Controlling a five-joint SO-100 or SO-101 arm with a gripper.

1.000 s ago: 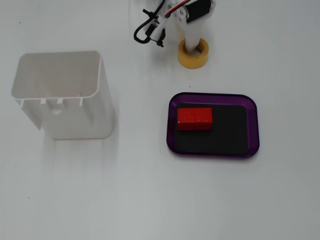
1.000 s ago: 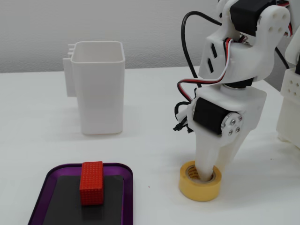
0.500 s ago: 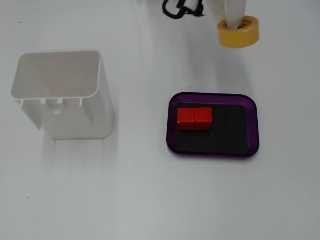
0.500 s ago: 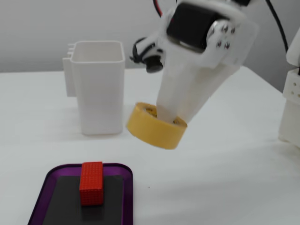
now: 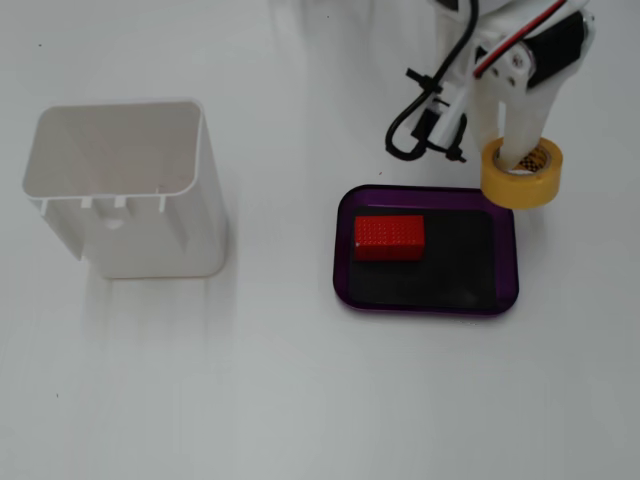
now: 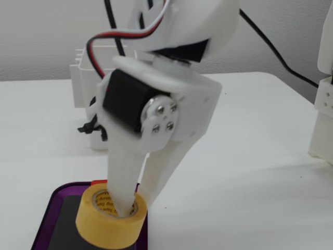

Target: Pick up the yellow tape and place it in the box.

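Observation:
The yellow tape (image 5: 522, 178) is a ring with a brownish printed core. My gripper (image 5: 520, 158) is shut on it, with one white finger inside the ring and the other outside. In a fixed view the tape sits over the top right corner of the box (image 5: 430, 190), a shallow purple-rimmed tray with a black floor. In the other fixed view the tape (image 6: 106, 224) is over the tray's floor near its right rim (image 6: 44, 219), with the gripper (image 6: 132, 205) on it. The tape does not touch the floor.
A red block (image 5: 389, 238) lies in the tray's left half; only its top edge (image 6: 99, 182) shows in the other fixed view. A tall white plastic container (image 5: 120, 190) stands on the white table well left of the tray. Black and red cables (image 5: 425, 110) hang by the arm.

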